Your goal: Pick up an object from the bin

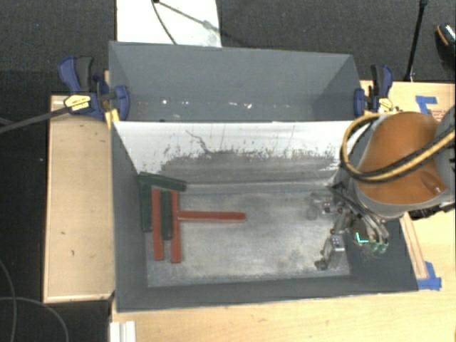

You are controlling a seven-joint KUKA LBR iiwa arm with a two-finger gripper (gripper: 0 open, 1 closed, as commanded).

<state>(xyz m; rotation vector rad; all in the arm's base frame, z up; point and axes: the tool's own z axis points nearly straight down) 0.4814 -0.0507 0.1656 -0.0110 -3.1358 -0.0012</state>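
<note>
At the right-hand end of a grey metal bin (135,262), the gripper (328,234) of the arm is seen lowered close to the scuffed floor, just beside the right wall and towards the near edge. Bare metal is all that lies under it. Whether it is open or closed cannot be told from this angle, as its metal parts are crowded together beneath the wrist. The wrist is capped by an orange cover (395,155), around which black and yellow cables (349,144) are looped.

The bin's loose things are gathered at the opposite, left end, well apart from the gripper. Two red bars (158,237) and two dark green bars (166,216) are laid side by side, running from far to near. A further dark green bar (164,184) is set slantwise across their far ends. A long red stick (211,217) is laid crosswise, pointing from the bundle towards the middle of the floor.
</note>
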